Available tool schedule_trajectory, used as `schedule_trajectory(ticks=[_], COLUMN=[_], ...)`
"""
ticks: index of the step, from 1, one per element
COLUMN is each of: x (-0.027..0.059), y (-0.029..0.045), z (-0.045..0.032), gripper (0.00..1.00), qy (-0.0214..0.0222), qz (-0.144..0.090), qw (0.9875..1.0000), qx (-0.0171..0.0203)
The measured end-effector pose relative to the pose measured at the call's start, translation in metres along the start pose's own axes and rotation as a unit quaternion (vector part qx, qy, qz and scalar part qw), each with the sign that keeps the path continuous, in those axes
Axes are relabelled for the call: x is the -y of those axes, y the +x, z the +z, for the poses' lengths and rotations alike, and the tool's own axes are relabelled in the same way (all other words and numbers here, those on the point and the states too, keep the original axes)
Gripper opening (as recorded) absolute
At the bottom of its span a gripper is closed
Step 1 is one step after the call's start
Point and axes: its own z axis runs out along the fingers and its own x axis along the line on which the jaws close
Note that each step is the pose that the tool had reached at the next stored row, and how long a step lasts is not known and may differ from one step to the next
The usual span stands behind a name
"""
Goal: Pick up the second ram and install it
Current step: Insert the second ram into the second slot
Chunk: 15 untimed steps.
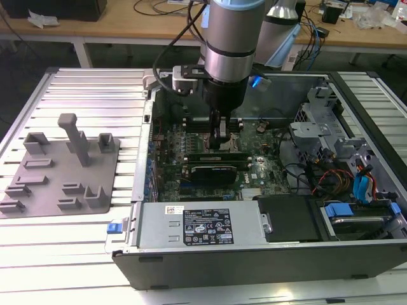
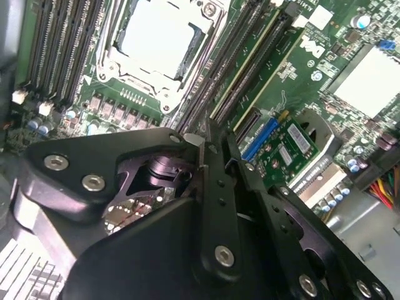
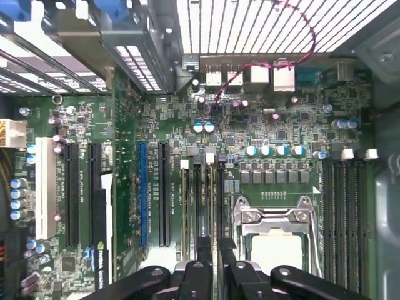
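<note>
My gripper (image 1: 222, 141) reaches down into the open computer case, at the memory slots beside the CPU socket (image 2: 159, 37). In both wrist views its black fingers (image 2: 203, 187) stand close together over one slot. The second ram (image 2: 247, 69) shows as a thin green edge running along that slot, out from between the fingertips. It stands on edge in line with the slot. The gripper (image 2: 212, 140) looks shut on its near end. In the first wrist view the gripper (image 3: 214, 245) sits over the dark slots (image 3: 215, 194) next to the CPU socket (image 3: 275, 244).
A black expansion card (image 1: 213, 170) lies just in front of the gripper. The grey fixture (image 1: 63, 165) with its blocks rests on the slatted table at the exterior view's left. The power supply (image 1: 197, 222), drive cage (image 1: 318, 127) and cables (image 1: 331, 178) crowd the case.
</note>
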Motion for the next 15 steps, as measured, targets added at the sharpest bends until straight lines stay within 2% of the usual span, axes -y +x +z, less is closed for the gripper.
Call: schedule_trajectory(ticks=[1, 2, 3, 7, 13, 14, 15], x=[-0.0001, -0.0001, 0.0004, 0.0093, 0.0119, 0.0122, 0.0124], y=[0.0000, 0.0000, 0.0000, -0.0001, -0.0002, -0.0002, -0.0002], z=[0.0000, 0.0000, 0.0004, 0.0013, 0.0014, 0.0014, 0.0013], gripper=[0.16, 0.16, 0.16, 0.16, 0.16, 0.15, 0.08], qy=[0.0027, 0.0112, 0.0169, 0.0169, 0.0169, 0.0169, 0.0169], qz=[0.000, 0.000, 0.000, 0.000, 0.001, 0.001, 0.001], qw=[1.0000, 0.9999, 0.9999, 0.9999, 0.9999, 0.9999, 0.9999], qx=[0.0001, 0.0001, 0.0003, 0.0002, 0.0002, 0.0002, 0.0002])
